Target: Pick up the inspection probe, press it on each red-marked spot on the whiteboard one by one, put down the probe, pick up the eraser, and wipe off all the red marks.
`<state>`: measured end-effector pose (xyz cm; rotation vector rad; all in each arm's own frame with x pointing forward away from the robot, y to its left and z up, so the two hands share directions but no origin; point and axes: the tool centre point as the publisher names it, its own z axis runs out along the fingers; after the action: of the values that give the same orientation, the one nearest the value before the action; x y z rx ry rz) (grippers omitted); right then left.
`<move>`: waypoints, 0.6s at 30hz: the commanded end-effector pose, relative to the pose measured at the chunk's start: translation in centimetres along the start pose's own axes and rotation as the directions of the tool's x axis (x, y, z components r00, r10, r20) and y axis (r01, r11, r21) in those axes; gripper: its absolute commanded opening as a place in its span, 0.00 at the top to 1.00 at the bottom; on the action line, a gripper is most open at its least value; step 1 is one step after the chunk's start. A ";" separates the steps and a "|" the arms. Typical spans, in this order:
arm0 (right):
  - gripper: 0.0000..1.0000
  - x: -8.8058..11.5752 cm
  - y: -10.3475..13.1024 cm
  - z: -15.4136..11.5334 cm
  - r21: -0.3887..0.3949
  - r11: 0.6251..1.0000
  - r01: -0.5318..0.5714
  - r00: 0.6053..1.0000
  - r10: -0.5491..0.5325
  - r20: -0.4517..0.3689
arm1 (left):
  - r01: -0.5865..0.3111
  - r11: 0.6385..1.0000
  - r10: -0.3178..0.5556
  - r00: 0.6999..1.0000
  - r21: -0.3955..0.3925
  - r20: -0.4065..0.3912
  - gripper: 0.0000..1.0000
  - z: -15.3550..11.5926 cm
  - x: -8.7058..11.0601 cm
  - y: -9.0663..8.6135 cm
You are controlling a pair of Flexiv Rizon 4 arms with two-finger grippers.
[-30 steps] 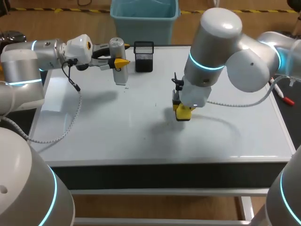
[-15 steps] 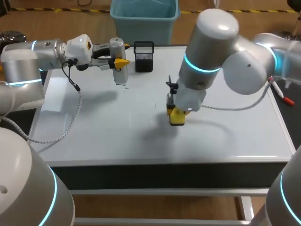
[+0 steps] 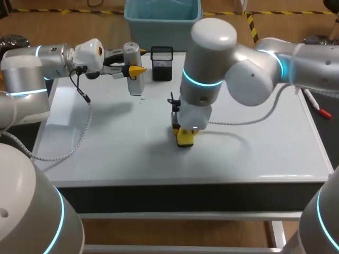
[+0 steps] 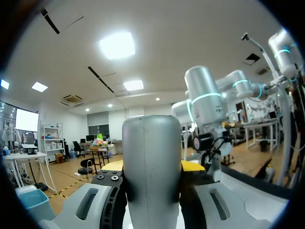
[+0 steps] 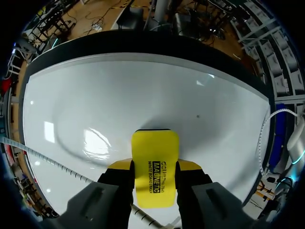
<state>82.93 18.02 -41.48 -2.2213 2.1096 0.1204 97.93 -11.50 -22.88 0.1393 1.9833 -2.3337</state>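
Jaws tight on eraser [image 5: 155,164], probe [image 4: 151,167]

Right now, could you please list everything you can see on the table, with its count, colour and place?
whiteboard: one, white, covering most of the table.
inspection probe: one, silver-grey, upright over the far left part of the whiteboard, held.
eraser: one, yellow, just above the whiteboard near its middle, held.
pen holder: one, black mesh, at the whiteboard's far edge, beside the probe.
marker pen: one, white with a red end, on the dark strip right of the whiteboard.
red marks: none that I can make out.
left gripper: one, yellow-tipped, shut on the inspection probe.
right gripper: one, yellow-tipped, shut on the eraser.
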 end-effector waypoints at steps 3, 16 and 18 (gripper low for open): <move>1.00 -0.5 -0.4 1.1 -0.012 1.000 -0.006 0.999 0.005 -0.043 | 0.001 1.000 -0.001 1.000 -0.001 -0.002 1.00 0.0 -0.1 -0.1; 1.00 4.0 -1.4 1.8 -0.012 0.993 -0.120 0.991 0.118 -0.067 | 0.001 1.000 -0.001 1.000 -0.001 -0.002 1.00 0.0 -0.1 -0.1; 1.00 5.1 -1.5 1.9 -0.013 0.990 -0.144 0.987 0.143 -0.073 | 0.001 1.000 -0.001 1.000 -0.001 -0.002 1.00 0.0 -0.1 -0.1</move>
<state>84.49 15.12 -43.20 -2.1277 2.3130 0.0603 97.93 -11.50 -22.88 0.1392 1.9832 -2.3336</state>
